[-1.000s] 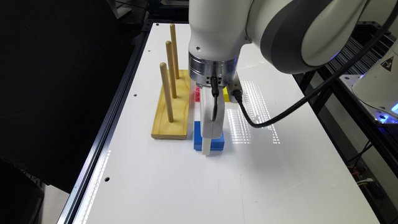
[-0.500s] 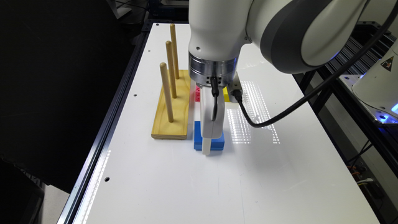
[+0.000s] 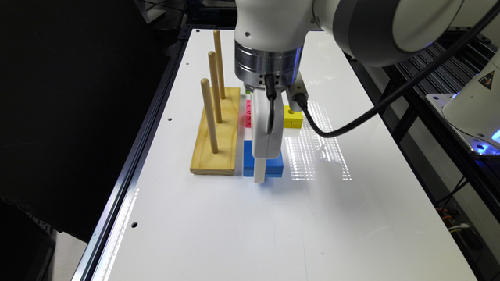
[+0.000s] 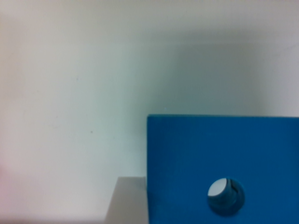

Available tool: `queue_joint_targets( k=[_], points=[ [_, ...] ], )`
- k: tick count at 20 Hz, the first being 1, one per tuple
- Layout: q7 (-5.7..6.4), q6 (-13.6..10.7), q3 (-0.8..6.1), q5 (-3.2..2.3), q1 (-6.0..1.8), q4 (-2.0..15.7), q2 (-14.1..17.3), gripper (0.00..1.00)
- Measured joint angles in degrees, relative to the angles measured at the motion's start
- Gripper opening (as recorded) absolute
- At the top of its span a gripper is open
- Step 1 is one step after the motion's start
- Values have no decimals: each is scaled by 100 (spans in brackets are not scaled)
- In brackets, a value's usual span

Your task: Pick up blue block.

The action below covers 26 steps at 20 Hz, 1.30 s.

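Note:
The blue block (image 3: pixel 273 166) is held in my gripper a little above the white table (image 3: pixel 273 234), just to the exterior view's right of the wooden peg base (image 3: pixel 216 136). My gripper (image 3: pixel 260 173) is straight over the block, its white body covering the block's middle and reaching down along its near side. In the wrist view the blue block (image 4: pixel 219 158) is very close, top face up, with its round centre hole (image 4: pixel 225 195) visible.
Three upright wooden pegs (image 3: pixel 209 113) rise from the base. A pink block (image 3: pixel 248 113) and a yellow holed block (image 3: pixel 293 116) sit just behind the blue one, with a sliver of green behind the wrist. The table's near half is bare white surface.

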Motion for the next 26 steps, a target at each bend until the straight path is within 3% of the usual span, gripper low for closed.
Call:
queue_joint_targets(
  k=[3, 8, 12, 17, 26],
  points=[
    [0, -95, 0, 0, 0, 5, -128, 0],
    [5, -492, 5, 0, 0, -3, -496, 0],
    [6, -565, 7, 0, 0, -2, -614, 0],
    [15, -922, 15, 0, 0, -5, -964, 0],
    [20, -1207, 20, 2, 0, -2, -1295, 0]
  ],
)
